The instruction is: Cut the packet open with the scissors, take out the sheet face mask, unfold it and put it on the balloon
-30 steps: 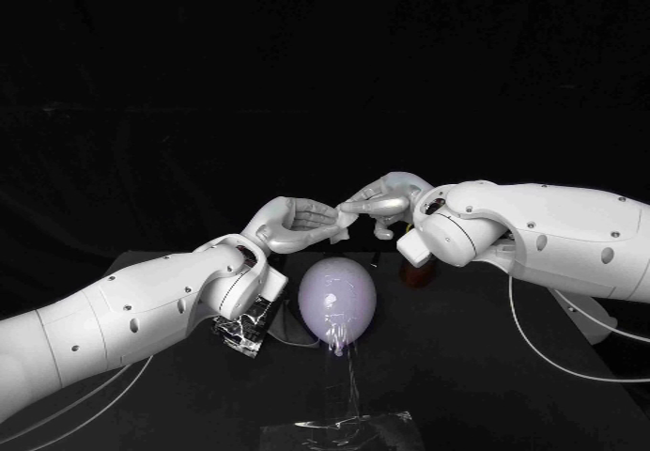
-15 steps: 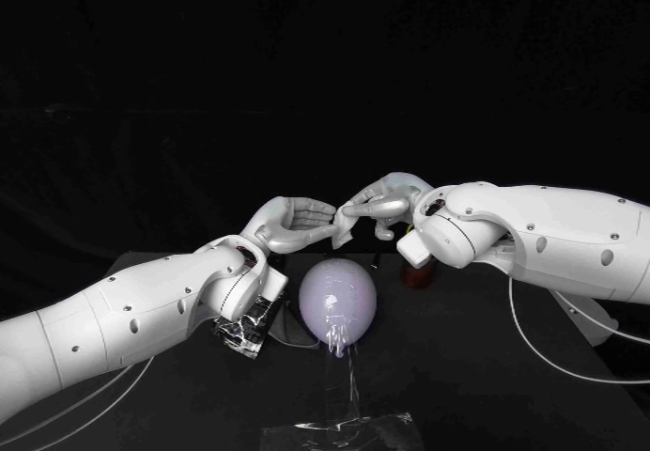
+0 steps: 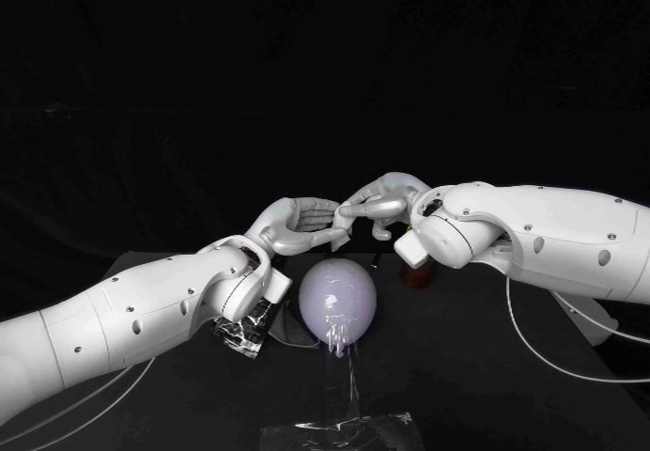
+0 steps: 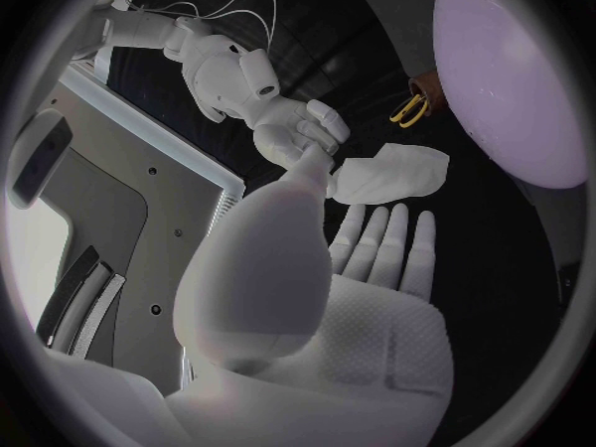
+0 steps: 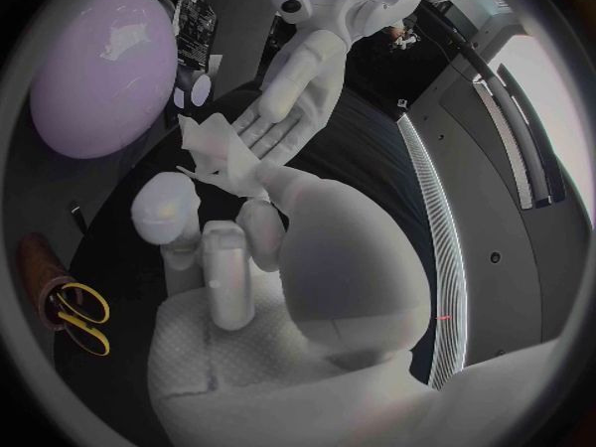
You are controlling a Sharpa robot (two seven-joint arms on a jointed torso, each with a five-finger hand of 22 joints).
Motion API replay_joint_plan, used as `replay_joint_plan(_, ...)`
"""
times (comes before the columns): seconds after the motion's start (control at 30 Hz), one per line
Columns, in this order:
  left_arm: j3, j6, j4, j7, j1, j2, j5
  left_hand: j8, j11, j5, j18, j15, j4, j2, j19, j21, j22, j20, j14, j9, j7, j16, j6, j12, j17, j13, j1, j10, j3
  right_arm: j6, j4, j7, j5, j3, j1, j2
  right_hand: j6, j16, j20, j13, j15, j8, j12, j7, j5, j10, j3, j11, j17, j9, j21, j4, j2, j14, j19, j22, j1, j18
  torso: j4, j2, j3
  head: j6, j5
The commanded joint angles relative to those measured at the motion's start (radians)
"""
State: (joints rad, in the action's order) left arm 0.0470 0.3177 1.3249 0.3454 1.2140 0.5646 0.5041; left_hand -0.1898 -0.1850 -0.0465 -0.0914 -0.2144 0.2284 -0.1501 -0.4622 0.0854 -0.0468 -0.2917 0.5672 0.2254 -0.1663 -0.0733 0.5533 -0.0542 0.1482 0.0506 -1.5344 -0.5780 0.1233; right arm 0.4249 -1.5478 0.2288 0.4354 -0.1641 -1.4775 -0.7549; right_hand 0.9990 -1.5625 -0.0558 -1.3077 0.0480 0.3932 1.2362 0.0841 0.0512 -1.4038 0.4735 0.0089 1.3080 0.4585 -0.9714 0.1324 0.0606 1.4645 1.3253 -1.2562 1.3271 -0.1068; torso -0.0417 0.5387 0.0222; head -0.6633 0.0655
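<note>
Since the earlier frame, the left hand (image 3: 301,224) has shifted slightly right, narrowing its gap to the right hand (image 3: 379,202); both arms stay raised above the counter (image 3: 460,376).

1. Right hand: fingers curled inward and clamped on one edge of the sheet face mask (image 5: 223,154). The mask is a small, still-folded white piece held in the air between the two hands.
2. Left hand: palm turned toward the right hand. In the wrist views its fingers are extended and apart and grip nothing, and the tips lie against the mask.
3. Balloon (image 3: 337,299): lilac, upright on a clear stand (image 3: 339,427), nearer than the hands and apart from the mask.
4. Packet (image 3: 244,334): silvery, lying on the counter left of the balloon, partly covered by the left forearm.
5. Scissors (image 5: 80,313): yellow-handled, standing in a brown holder (image 3: 417,272) just right of the balloon, partly blocked by the right arm.
</note>
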Motion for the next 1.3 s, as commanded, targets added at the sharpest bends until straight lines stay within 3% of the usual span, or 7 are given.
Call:
replay_joint_plan(0.03, -0.001, -0.044, 0.004, 0.019, 0.001, -0.004, 0.015, 0.004, 0.002, -0.002, 0.018, 0.002, 0.008, 0.005, 0.008, -0.005, 0.001, 0.0, -0.009, -0.001, -0.053, 0.007, -0.006, 0.005, -0.003, -0.001, -0.017, 0.009, -0.02, -0.003, 0.0, -0.028, -0.009, 0.001, 0.0, 0.003, -0.009, -0.002, -0.004, -0.002, 0.0, -0.007, -0.006, 0.006, 0.0, -0.004, -0.02, 0.005, 0.251, -0.008, 0.009, 0.023, 0.022, 0.103, -0.001, 0.004, -0.05, -0.007, -0.0002, 0.0, 0.0003, 0.0, 0.0)
replay_joint_plan(0.23, -0.001, -0.059, 0.005, 0.02, 0.001, -0.005, 0.018, 0.0, -0.001, -0.002, 0.019, 0.004, 0.016, 0.011, 0.007, -0.005, 0.001, 0.0, -0.005, 0.002, -0.056, 0.007, 0.003, 0.003, -0.003, 0.001, -0.026, -0.003, -0.035, 0.004, 0.003, -0.052, -0.036, 0.001, 0.0, 0.007, -0.096, 0.006, -0.02, 0.001, -0.027, -0.083, -0.016, 0.048, 0.001, 0.008, -0.076, 0.039, 0.238, -0.046, 0.032, 0.085, 0.052, 0.099, -0.011, 0.012, -0.126, -0.007, -0.0005, 0.0, 0.0003, 0.0, 0.0)
replay_joint_plan(0.47, -0.001, -0.069, 0.0, 0.014, 0.002, -0.007, 0.019, -0.001, -0.015, -0.002, 0.013, 0.006, 0.029, 0.018, 0.004, -0.005, 0.0, 0.002, 0.02, 0.002, -0.068, 0.002, 0.005, 0.003, 0.002, 0.001, -0.043, -0.008, -0.058, -0.02, 0.001, -0.093, -0.066, 0.001, 0.0, 0.009, -0.111, 0.01, -0.036, 0.0, -0.04, -0.12, -0.019, 0.059, 0.001, 0.016, -0.157, 0.052, 0.232, -0.064, 0.051, 0.159, 0.062, 0.096, -0.02, 0.017, -0.212, -0.011, 0.0, -0.001, 0.0001, 0.002, 0.001)
replay_joint_plan(0.6, -0.001, -0.074, -0.003, 0.011, 0.002, -0.008, 0.018, 0.0, -0.022, -0.002, 0.011, 0.006, 0.033, 0.022, 0.003, -0.004, 0.0, 0.002, 0.034, 0.001, -0.075, -0.001, 0.002, 0.003, 0.005, 0.001, -0.05, -0.008, -0.065, -0.033, 0.002, -0.106, -0.074, 0.001, 0.0, 0.01, -0.111, 0.011, -0.043, -0.004, -0.044, -0.142, -0.017, 0.063, 0.0, 0.02, -0.222, 0.056, 0.23, -0.074, 0.056, 0.161, 0.028, 0.095, -0.022, 0.015, -0.294, -0.014, 0.0005, 0.0, 0.0002, 0.004, 0.0)
replay_joint_plan(0.8, -0.001, -0.077, -0.004, 0.009, 0.002, -0.009, 0.017, -0.007, -0.035, -0.002, 0.004, 0.006, 0.036, 0.039, -0.005, -0.003, -0.001, 0.002, 0.082, 0.007, -0.086, -0.011, 0.019, -0.001, 0.015, 0.004, -0.078, -0.043, -0.068, -0.047, 0.006, -0.11, -0.078, 0.001, 0.0, 0.011, -0.113, 0.01, -0.047, -0.008, -0.048, -0.16, -0.013, 0.068, 0.0, 0.02, -0.257, 0.06, 0.231, -0.082, 0.057, 0.161, -0.001, 0.095, -0.022, 0.012, -0.316, -0.014, 0.0003, 0.0, 0.0003, 0.003, 0.001)
replay_joint_plan(1.0, -0.001, -0.08, -0.009, 0.001, 0.002, -0.012, 0.016, -0.012, -0.041, -0.002, -0.003, 0.005, 0.03, 0.049, -0.012, -0.001, -0.002, 0.002, 0.115, 0.01, -0.091, -0.018, 0.029, -0.004, 0.022, 0.005, -0.099, -0.071, -0.063, -0.071, 0.009, -0.115, -0.079, 0.001, 0.0, 0.012, -0.092, 0.01, -0.049, -0.009, -0.049, -0.176, -0.013, 0.067, 0.0, 0.022, -0.316, 0.06, 0.231, -0.091, 0.063, 0.162, -0.057, 0.095, -0.024, 0.009, -0.374, -0.015, 0.0, -0.001, 0.0002, 0.005, 0.001)
replay_joint_plan(1.3, -0.001, -0.085, -0.015, -0.007, 0.003, -0.016, -0.002, -0.023, -0.047, -0.002, -0.011, 0.009, 0.019, 0.065, -0.054, 0.01, -0.006, 0.0, 0.211, 0.018, -0.096, -0.041, 0.059, -0.011, 0.041, 0.01, -0.127, -0.147, -0.052, -0.089, 0.014, -0.119, -0.08, 0.001, 0.0, 0.015, -0.077, 0.01, -0.048, -0.01, -0.047, -0.179, -0.013, 0.064, -0.002, 0.023, -0.349, 0.058, 0.231, -0.095, 0.066, 0.162, -0.081, 0.095, -0.025, 0.008, -0.403, -0.016, -0.0001, 0.0, 0.0005, 0.006, 0.001)
